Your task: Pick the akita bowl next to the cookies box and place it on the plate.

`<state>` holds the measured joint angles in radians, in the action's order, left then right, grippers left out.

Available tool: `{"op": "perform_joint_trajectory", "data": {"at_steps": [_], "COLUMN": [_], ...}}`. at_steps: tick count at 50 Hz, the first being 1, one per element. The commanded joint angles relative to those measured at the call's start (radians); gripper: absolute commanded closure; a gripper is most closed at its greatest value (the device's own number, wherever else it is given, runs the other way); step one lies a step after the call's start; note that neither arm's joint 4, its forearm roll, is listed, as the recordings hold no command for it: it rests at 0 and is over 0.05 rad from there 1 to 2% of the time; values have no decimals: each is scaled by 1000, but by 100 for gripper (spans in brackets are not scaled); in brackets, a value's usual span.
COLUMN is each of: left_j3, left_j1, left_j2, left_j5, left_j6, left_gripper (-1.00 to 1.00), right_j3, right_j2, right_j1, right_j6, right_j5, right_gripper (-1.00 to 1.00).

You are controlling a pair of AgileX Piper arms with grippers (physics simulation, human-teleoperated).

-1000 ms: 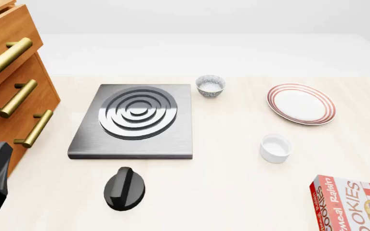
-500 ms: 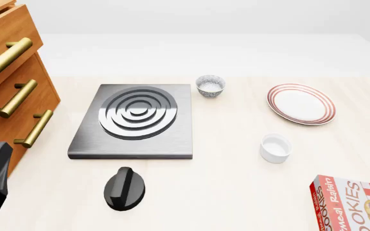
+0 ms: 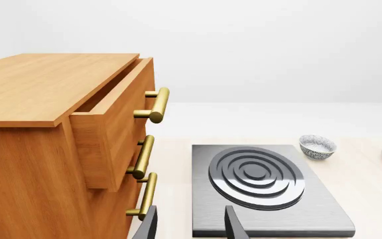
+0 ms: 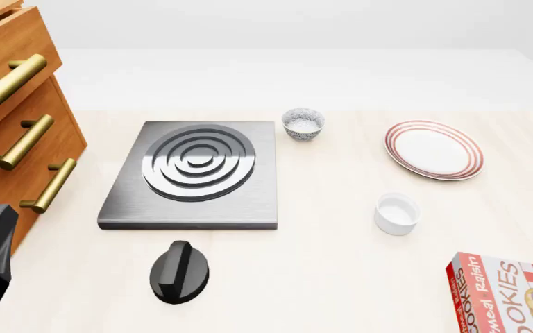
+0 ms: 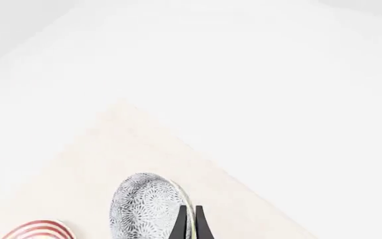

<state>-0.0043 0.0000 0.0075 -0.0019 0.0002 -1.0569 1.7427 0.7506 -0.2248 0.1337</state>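
In the right wrist view my right gripper (image 5: 189, 226) is shut on the rim of the akita bowl (image 5: 144, 209). The bowl's grey-and-white patterned outside faces the camera, lifted and tilted. A sliver of the ringed plate (image 5: 38, 230) shows below it. In the front view the plate (image 4: 433, 149) lies at the right and the red cookies box (image 4: 507, 295) at the near right corner. The held bowl and the right gripper are out of the front view. My left gripper (image 3: 191, 229) is open and empty, low by the drawers.
A second patterned bowl (image 4: 302, 124) stands beside the grey stove plate (image 4: 197, 173). A white ramekin (image 4: 396, 214) sits between the plate and the box. A black knob (image 4: 180, 272) lies near the front. The wooden drawer unit (image 4: 12, 125) fills the left.
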Motion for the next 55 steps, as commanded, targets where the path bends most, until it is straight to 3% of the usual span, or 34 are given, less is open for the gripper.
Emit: {"op": "perform_joint_trajectory", "data": {"at_steps": [1, 19, 33, 37, 42, 55], "left_j3": [0, 0, 0, 0, 0, 0], "left_j1": [0, 0, 0, 0, 0, 0], "left_j2": [0, 0, 0, 0, 0, 0], "left_j5": [0, 0, 0, 0, 0, 0], "left_j6": [0, 0, 0, -1, 0, 0], "left_gripper": [-100, -100, -100, -100, -100, -100], "right_j3": [-187, -236, -182, -170, -176, -279], "right_j2": [-268, -190, -121, -101, -55, 89], "right_j1": [-278, -420, -505, -523, -544, -561], "right_j6": [-254, -322, -382, -380, -340, -299], "right_j5": [-324, -320, -233, -211, -186, -187], "right_gripper": [100, 100, 100, 100, 100, 100]}}
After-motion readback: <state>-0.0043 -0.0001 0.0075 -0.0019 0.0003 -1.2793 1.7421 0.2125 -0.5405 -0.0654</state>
